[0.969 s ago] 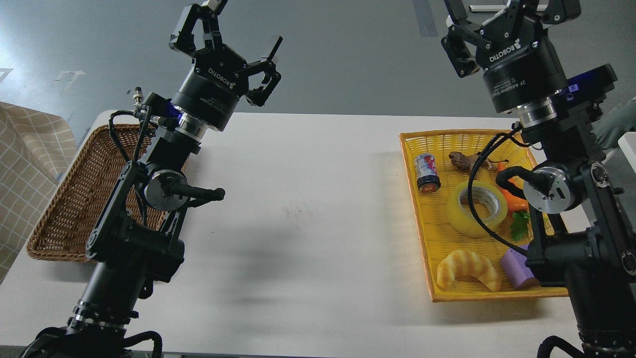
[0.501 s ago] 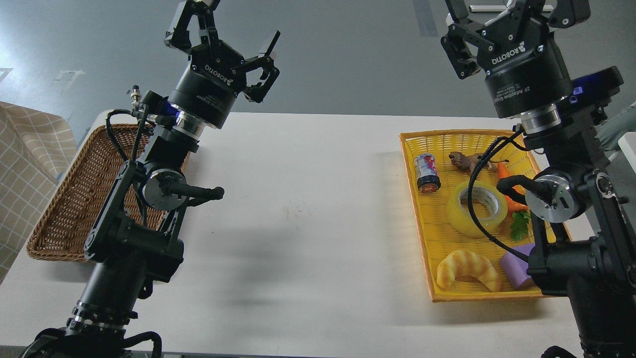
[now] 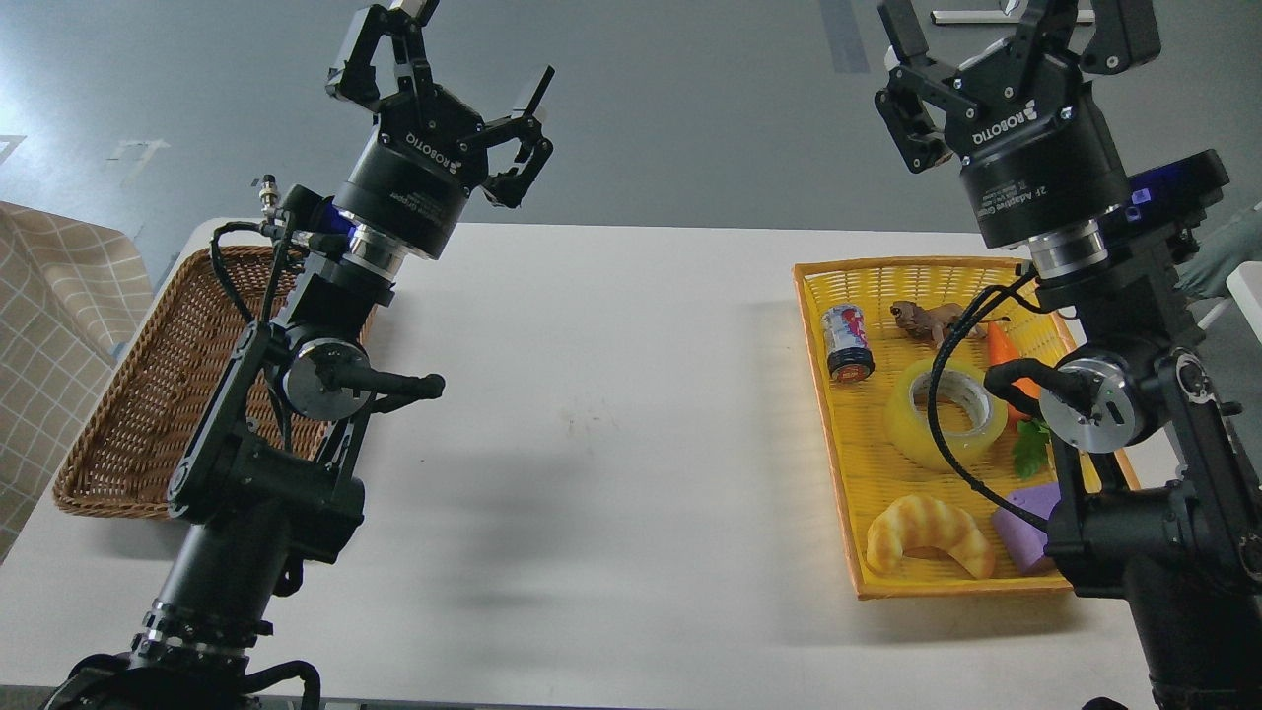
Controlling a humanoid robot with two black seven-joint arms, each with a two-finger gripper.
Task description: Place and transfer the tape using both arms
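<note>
The tape [image 3: 905, 426], a yellow translucent roll with a white core, lies flat in the middle of the yellow tray [image 3: 838, 463] on the right of the white table [image 3: 611, 325]. A black cable of my right arm crosses in front of it. My right gripper [image 3: 1006, 30] is open and empty, raised high above the tray's far end, with its fingertips partly cut off by the top edge. My left gripper [image 3: 461, 54] is open and empty, raised high above the table's far left, well away from the tape.
The tray also holds a small can [image 3: 846, 340], a brown toy [image 3: 922, 318], a carrot [image 3: 1004, 345], a green leaf [image 3: 1030, 446], a croissant [image 3: 927, 532] and a purple block [image 3: 1020, 528]. A brown wicker basket [image 3: 138, 404] stands at the table's left edge.
</note>
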